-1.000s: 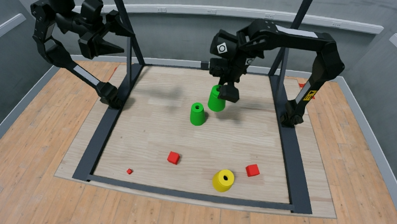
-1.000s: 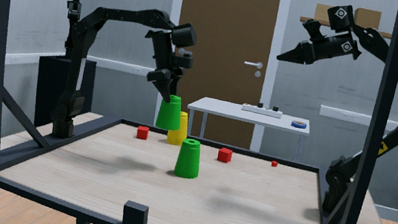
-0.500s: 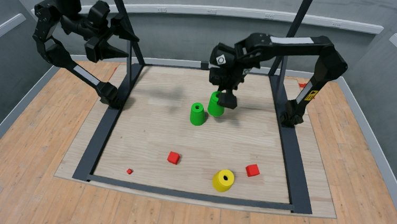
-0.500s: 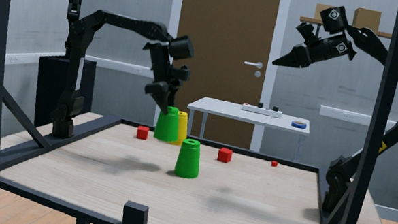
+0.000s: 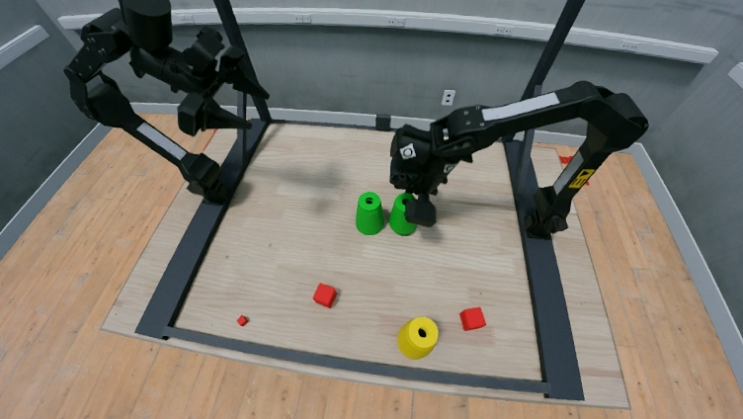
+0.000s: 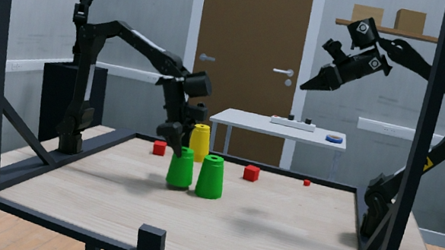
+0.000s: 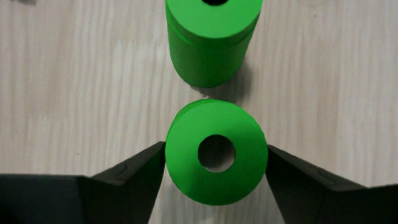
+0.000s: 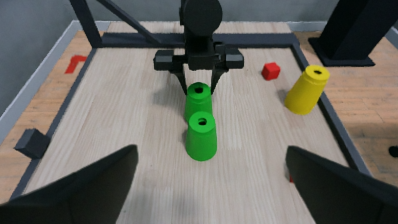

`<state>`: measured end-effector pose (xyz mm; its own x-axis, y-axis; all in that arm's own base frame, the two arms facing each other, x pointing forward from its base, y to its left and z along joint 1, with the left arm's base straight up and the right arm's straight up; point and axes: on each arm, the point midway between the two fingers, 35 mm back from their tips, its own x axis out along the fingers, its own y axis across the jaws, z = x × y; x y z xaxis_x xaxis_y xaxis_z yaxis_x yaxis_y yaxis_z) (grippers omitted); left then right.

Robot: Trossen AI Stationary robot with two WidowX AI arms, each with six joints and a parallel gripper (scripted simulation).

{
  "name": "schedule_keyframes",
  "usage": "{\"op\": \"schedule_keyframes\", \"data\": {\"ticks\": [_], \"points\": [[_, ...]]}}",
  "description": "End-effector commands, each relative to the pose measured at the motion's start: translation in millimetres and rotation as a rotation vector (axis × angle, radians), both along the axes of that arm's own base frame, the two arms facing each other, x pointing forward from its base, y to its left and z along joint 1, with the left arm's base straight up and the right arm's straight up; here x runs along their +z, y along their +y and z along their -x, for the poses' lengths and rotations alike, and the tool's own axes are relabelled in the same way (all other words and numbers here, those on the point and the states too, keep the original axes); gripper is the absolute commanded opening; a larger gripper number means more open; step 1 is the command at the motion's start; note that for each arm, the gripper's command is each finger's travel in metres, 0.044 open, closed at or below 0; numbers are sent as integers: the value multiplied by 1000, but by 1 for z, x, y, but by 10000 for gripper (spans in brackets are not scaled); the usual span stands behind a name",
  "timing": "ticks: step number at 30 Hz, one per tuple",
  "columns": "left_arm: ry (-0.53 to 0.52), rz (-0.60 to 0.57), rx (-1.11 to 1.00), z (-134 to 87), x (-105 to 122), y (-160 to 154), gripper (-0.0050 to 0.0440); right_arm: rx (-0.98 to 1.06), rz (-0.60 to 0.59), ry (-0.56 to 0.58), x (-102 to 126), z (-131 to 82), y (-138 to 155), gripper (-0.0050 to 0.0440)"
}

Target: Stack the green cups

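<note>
"Green tapered cup [image 5: 398,222] [image 6: 180,173] [image 7: 182,157] [image 8: 198,109], where?"
"Upside down, grasped between the left gripper's [image 5: 414,200] [image 6: 183,151] [image 7: 216,150] [image 8: 199,91] jaws; a second green cup [image 5: 369,220] [image 6: 210,181] [image 7: 210,62] [image 8: 201,145] stands just beyond them"
"Right gripper [image 5: 259,110] [image 6: 301,87] [image 8: 212,150]?"
"Jaws apart, holding nothing"

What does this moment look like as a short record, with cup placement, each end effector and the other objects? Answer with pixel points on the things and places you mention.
standing green cup [image 5: 369,220] [image 6: 210,181] [image 7: 210,65] [image 8: 201,144]: upside down on the table
gripped green cup [image 5: 397,218] [image 6: 180,173] [image 7: 216,190] [image 8: 198,109]: upside down, beside the standing one
third green cup: not separately visible
left end effector [image 5: 411,200] [image 6: 183,149] [image 7: 214,150] [image 8: 198,94]: closed on gripped green cup
right end effector [image 5: 259,110] [image 6: 300,86] [image 8: 212,152]: open, holding nothing
pyramid: incomplete, no top cup
others: yellow cup [image 5: 416,343] [image 6: 199,145] [image 8: 302,95], three red blocks [image 5: 325,295] [image 6: 251,173] [image 8: 271,71]
</note>
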<state>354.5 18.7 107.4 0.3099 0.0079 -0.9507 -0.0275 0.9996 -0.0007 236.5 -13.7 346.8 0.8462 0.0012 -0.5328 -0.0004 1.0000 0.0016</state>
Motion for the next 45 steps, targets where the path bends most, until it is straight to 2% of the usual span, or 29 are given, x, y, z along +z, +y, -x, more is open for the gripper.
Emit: {"op": "schedule_keyframes", "data": {"ticks": [1,8,9,16,21,23,25,30,33,36,40,42,45], "points": [[-32,-2,0,-4,-4,1,243,-4,-5,-5,-5,1,1,400],[-35,-2,0,-4,-9,1,243,-8,-9,0,-13,-2,1,400],[-52,-3,0,-8,-4,2,243,-9,-10,0,-13,-2,1,400],[-52,-3,1,-7,-3,1,243,-8,-9,1,-13,-2,1,400],[-52,-3,1,-7,-3,1,363,-6,-7,-5,-10,-2,1,400],[-74,-4,0,-7,12,2,400,-6,-7,-5,-10,-2,1,400],[-74,-4,0,-7,12,2,400,-6,-7,-5,-10,-2,1,400],[-74,-5,-1,8,48,1,400,-6,-7,-5,-10,-2,1,400],[-73,-4,-1,13,61,1,400,-6,-7,-5,-10,-2,1,400],[-56,-2,1,6,61,-1,400,-6,-7,-5,-10,-2,1,400],[-51,-5,3,-17,66,-2,400,-6,-7,-5,-10,-2,1,400],[-51,-5,3,-17,66,-2,400,-6,-7,-5,-10,-2,1,400],[-53,-4,3,-40,70,-3,400,-6,-7,-5,-10,-2,1,400]]}}
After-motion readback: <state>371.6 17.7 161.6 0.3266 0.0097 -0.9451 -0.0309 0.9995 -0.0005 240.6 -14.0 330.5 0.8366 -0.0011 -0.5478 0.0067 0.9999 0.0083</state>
